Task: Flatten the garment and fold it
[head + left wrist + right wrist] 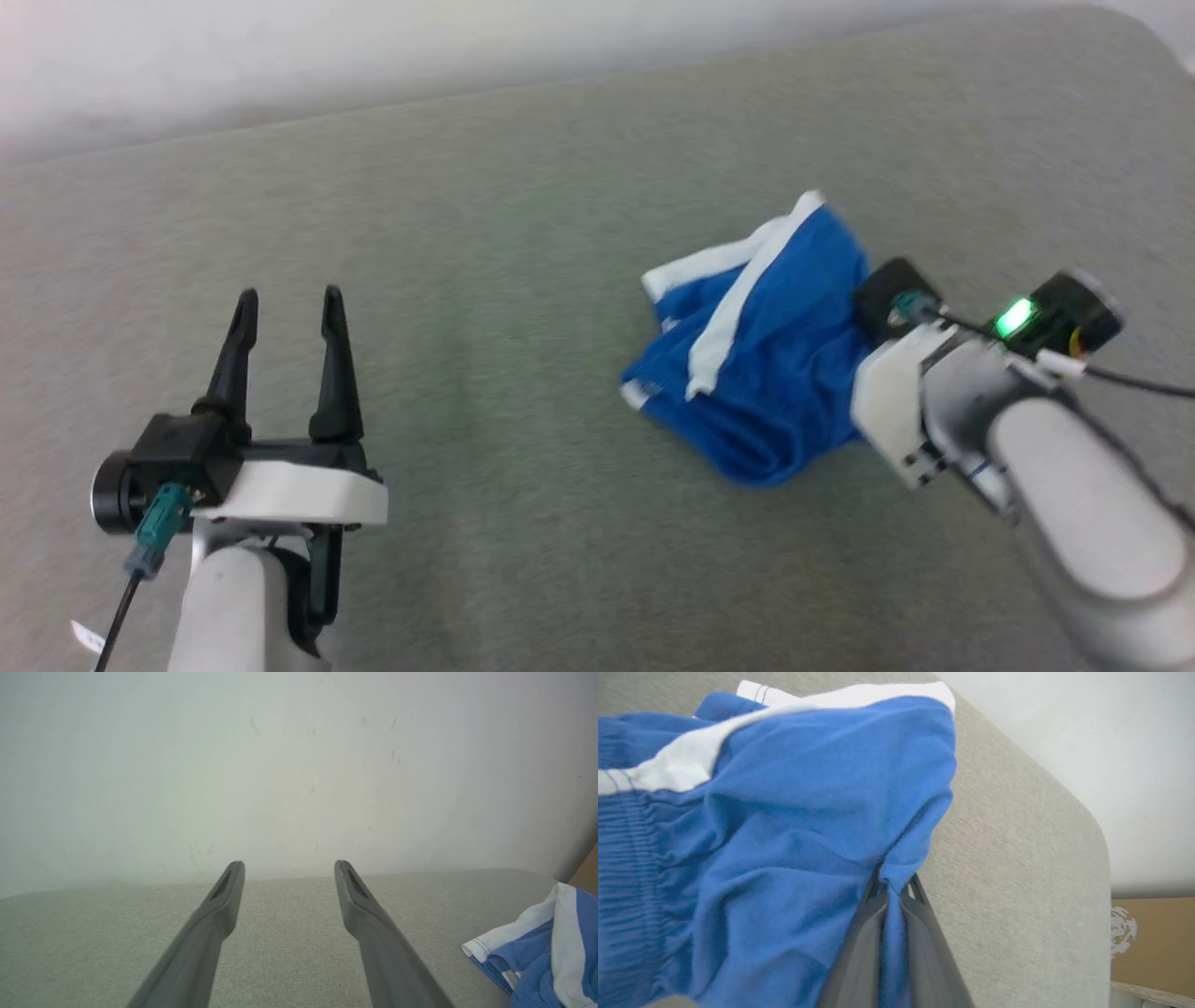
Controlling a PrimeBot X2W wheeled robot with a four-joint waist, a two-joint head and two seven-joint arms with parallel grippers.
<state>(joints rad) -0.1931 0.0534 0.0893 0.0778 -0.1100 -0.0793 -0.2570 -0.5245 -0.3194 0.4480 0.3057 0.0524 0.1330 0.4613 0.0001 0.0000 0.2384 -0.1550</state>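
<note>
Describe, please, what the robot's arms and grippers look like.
The left gripper has two long, dark, tapering fingers on a black base with a white plate; a teal connector with a black cable plugs in beside it. The right gripper has the same dark fingers, and a green light glows on its wrist. Both forearms are pale grey and rounded.

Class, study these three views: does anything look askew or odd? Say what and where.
The garment lies bunched in a crumpled heap on the grey surface, white trim twisted, not flat; the right gripper pinches one fold of it.
</note>
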